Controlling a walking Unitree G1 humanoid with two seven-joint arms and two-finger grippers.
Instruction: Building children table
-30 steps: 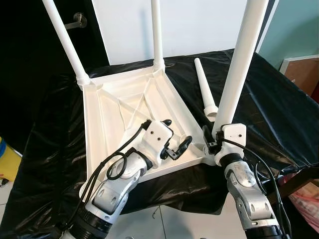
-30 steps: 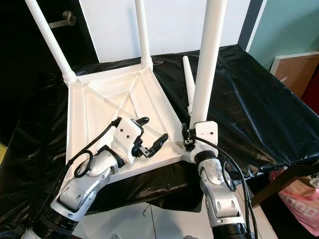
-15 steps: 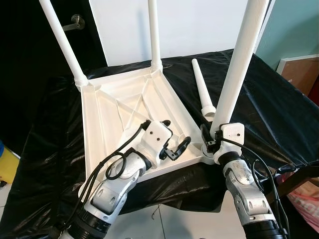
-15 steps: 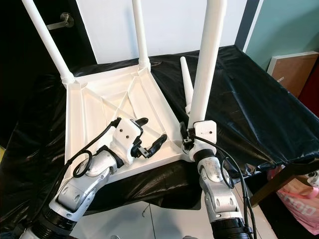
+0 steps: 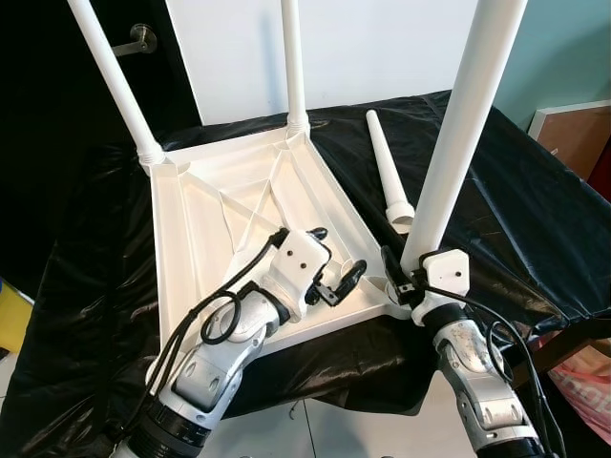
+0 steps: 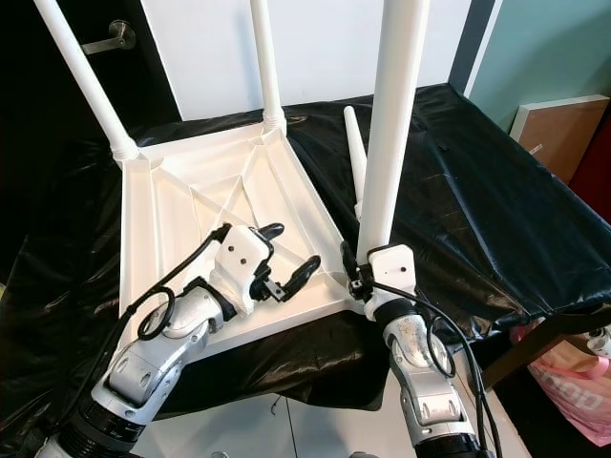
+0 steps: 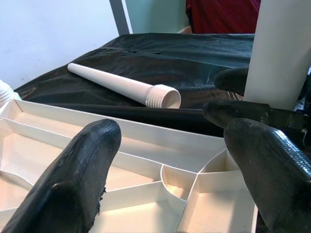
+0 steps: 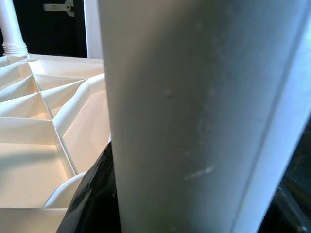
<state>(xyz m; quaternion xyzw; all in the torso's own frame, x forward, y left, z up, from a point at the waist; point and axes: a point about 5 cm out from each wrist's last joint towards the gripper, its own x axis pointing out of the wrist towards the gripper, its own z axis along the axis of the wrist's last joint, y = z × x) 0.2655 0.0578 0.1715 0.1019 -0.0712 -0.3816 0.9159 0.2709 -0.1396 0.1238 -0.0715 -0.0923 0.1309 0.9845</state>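
The white table top (image 5: 215, 215) lies upside down on a black-covered table (image 5: 496, 200). Two white legs (image 5: 110, 81) (image 5: 292, 67) stand in its far corners. My right gripper (image 5: 401, 280) is shut on a third leg (image 5: 458, 143), held upright with its lower end at the near right corner socket (image 7: 194, 179). A fourth leg (image 5: 385, 172) lies loose on the cover beyond that corner. My left gripper (image 5: 339, 253) hovers open over the ribbed underside just left of the same corner, with nothing between its fingers (image 7: 77, 179).
A dark door with a metal handle (image 5: 134, 40) is at the back left, and a white wall behind the table. A brown board (image 5: 578, 129) leans at the right. Pale floor (image 5: 315, 429) shows below the table's near edge.
The right gripper has come down slightly with the leg, bringing its lower end closer to the corner socket. The left gripper has stayed in place. The camera shifted a little.
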